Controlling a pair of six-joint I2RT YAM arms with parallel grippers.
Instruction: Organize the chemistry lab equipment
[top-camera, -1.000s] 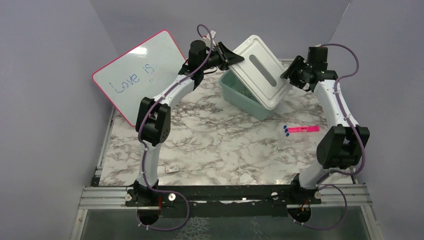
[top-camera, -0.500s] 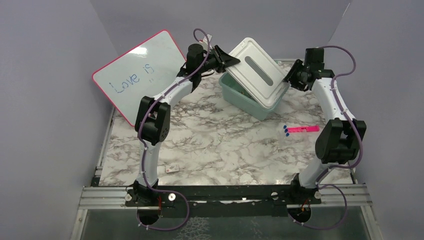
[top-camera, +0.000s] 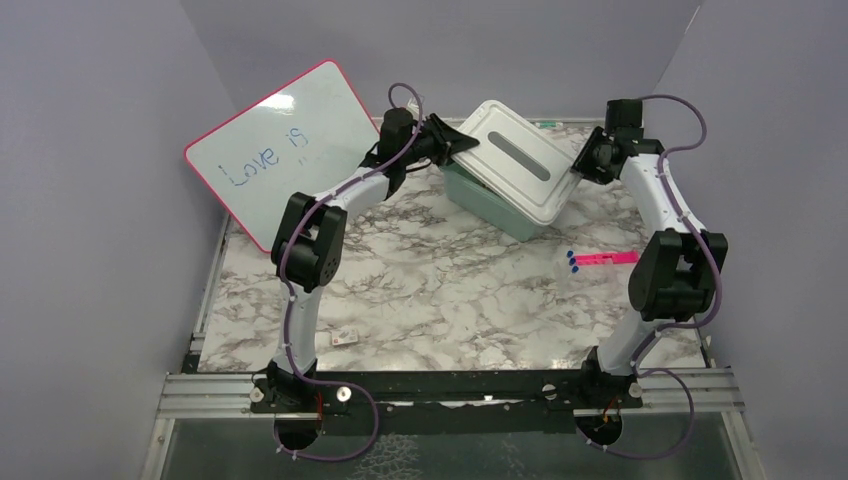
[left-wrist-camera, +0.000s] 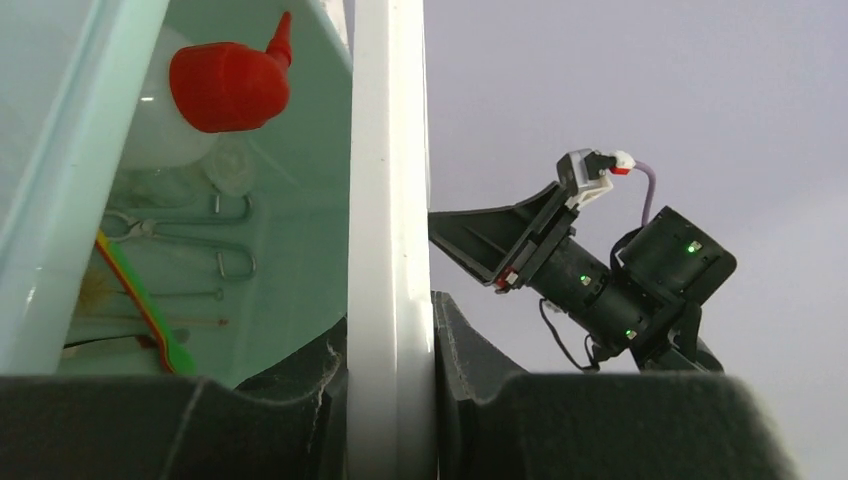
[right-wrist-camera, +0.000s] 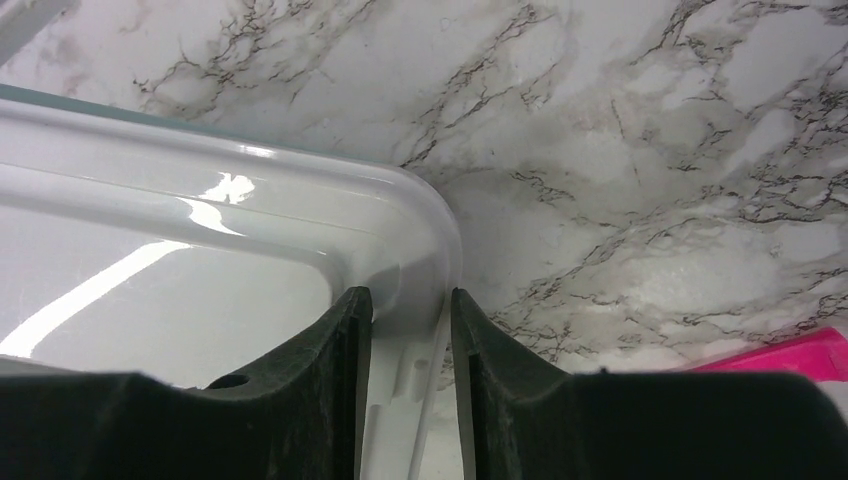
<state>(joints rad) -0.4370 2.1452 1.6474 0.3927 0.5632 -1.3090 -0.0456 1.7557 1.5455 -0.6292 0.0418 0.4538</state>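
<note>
A white lid (top-camera: 515, 160) lies tilted over the teal bin (top-camera: 490, 205) at the back of the table. My left gripper (top-camera: 462, 140) is shut on the lid's left edge (left-wrist-camera: 390, 200), pinched between both fingers (left-wrist-camera: 390, 350). My right gripper (top-camera: 578, 165) is closing around the lid's right corner, its fingers on either side of the rim (right-wrist-camera: 410, 320). Inside the bin the left wrist view shows the squeeze bottle's red cap (left-wrist-camera: 225, 85), metal forceps (left-wrist-camera: 200, 235) and a green strip (left-wrist-camera: 150, 315). Other tools also show in the bin.
A pink tool (top-camera: 605, 258) with blue tips (top-camera: 572, 261) lies on the marble table right of the bin, its end showing in the right wrist view (right-wrist-camera: 790, 352). The pink-framed whiteboard (top-camera: 280, 150) leans at the back left. A small tag (top-camera: 345, 339) lies near the front.
The lid has come down from a steep tilt to lie flatter over the bin. The right gripper has moved in and is closing around its right corner. The left gripper stayed shut on its edge.
</note>
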